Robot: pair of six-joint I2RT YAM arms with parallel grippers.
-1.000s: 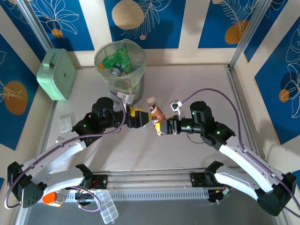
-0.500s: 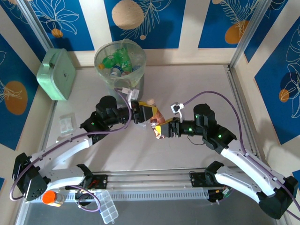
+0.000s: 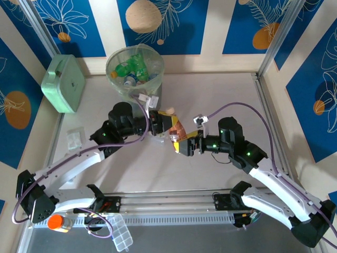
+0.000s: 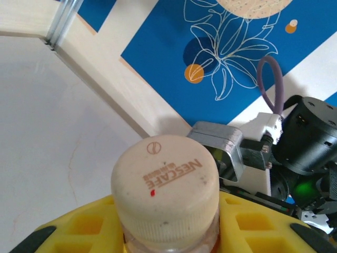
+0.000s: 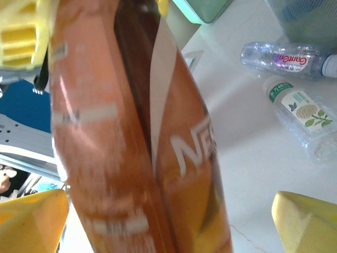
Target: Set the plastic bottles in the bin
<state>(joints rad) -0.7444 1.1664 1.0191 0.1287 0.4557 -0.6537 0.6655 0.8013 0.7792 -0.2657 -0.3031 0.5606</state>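
Arms bent inward, left pincer [image 3: 166,124] clamped on neck of brown bottle [image 4: 166,184], right pincer [image 3: 180,145] spread wide

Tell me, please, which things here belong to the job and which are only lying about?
Job: bin; green bottles inside it; brown Nescafe bottle; clear bottle with red lettering; clear bottle with green label.
Lying about: mint-green box; small clear organiser.

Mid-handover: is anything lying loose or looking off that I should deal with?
Yes. A pink-lettered bottle and a green-labelled bottle lie on their sides on the table near the bin, not in it. An orange-capped item also lies by the left arm's base.
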